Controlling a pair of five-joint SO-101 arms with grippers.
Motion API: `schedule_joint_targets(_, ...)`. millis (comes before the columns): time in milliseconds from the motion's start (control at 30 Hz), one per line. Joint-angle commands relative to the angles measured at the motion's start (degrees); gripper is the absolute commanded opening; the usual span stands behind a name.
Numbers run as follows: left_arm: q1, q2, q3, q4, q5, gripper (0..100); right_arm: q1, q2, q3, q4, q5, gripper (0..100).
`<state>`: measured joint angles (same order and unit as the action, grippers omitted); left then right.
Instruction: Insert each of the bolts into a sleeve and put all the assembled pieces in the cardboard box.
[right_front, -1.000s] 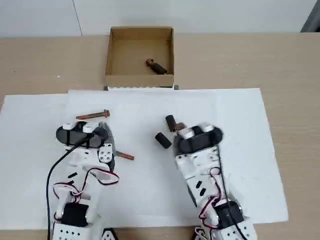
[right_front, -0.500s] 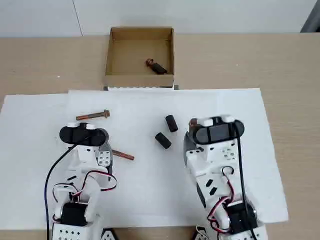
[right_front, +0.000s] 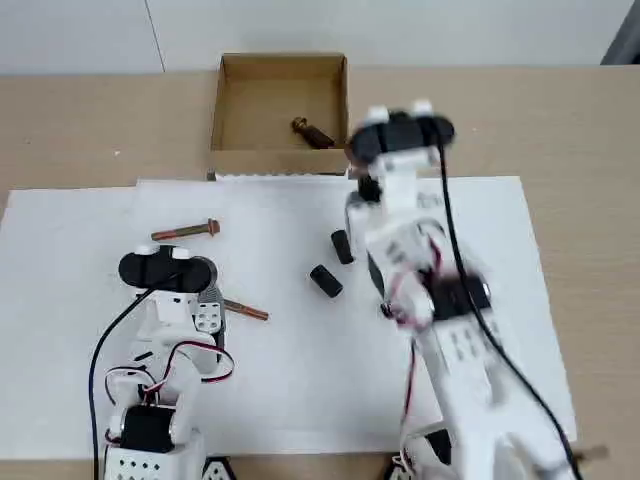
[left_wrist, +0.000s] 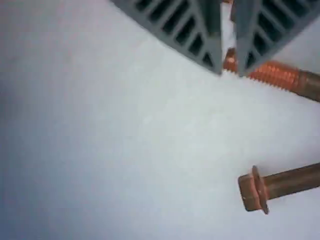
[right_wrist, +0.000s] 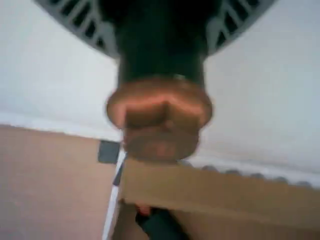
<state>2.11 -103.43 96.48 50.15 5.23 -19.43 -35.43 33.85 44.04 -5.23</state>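
My right gripper (right_front: 365, 190) hovers by the right front corner of the cardboard box (right_front: 228, 110), shut on a black sleeve with a copper bolt head sticking out (right_wrist: 160, 115). Another assembled piece (right_front: 312, 133) lies inside the box. Two black sleeves (right_front: 342, 246) (right_front: 325, 281) rest on the white paper. My left gripper (left_wrist: 227, 70) is low over the paper, its grey fingers nearly closed above the threaded end of a loose bolt (left_wrist: 270, 75). A second bolt (right_front: 187, 231) lies farther up the paper, and its head (left_wrist: 252, 189) faces the left wrist camera.
White paper (right_front: 100, 300) covers the near half of the wooden table (right_front: 560, 120). The box stands just past the paper's far edge, with its front wall (right_wrist: 200, 192) right below the held piece. The left arm (right_front: 165, 270) stands at the paper's left side.
The right arm has swung from the middle of the paper forward to the box's front right corner, carrying the assembled piece. The left arm drew back slightly, then stayed still.
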Motion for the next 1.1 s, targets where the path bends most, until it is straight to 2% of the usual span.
schedule_joint_targets(0, 0.09, -0.09, -0.31, 0.35, -0.18, 0, 0.31, 12.97, -14.15, -2.68, 0.79, 0.2)
schedule_joint_targets(100, 0.09, -0.09, -0.31, 0.35, -0.09, 0, 0.31, 23.52, -23.12, -2.86, 1.32, 0.3)
schedule_joint_targets(400, 0.09, -0.09, -0.31, 0.35, -0.09, 0, 0.31, 50.59, -50.64, -6.37, 15.74, 0.3)
schedule_joint_targets(533, 0.09, -0.09, -0.31, 0.35, -0.09, 0, 0.13, 59.74, -61.1, -6.46, 19.87, 0.3)
schedule_joint_targets(800, 0.09, -0.09, -0.31, 0.35, -0.09, 0, -1.45, 72.13, -76.57, -6.55, 26.55, 0.3)
schedule_joint_targets(1067, 0.09, -0.09, -0.31, 0.35, -0.09, 0, -4.44, 79.69, -84.4, -6.55, 30.77, 0.5)
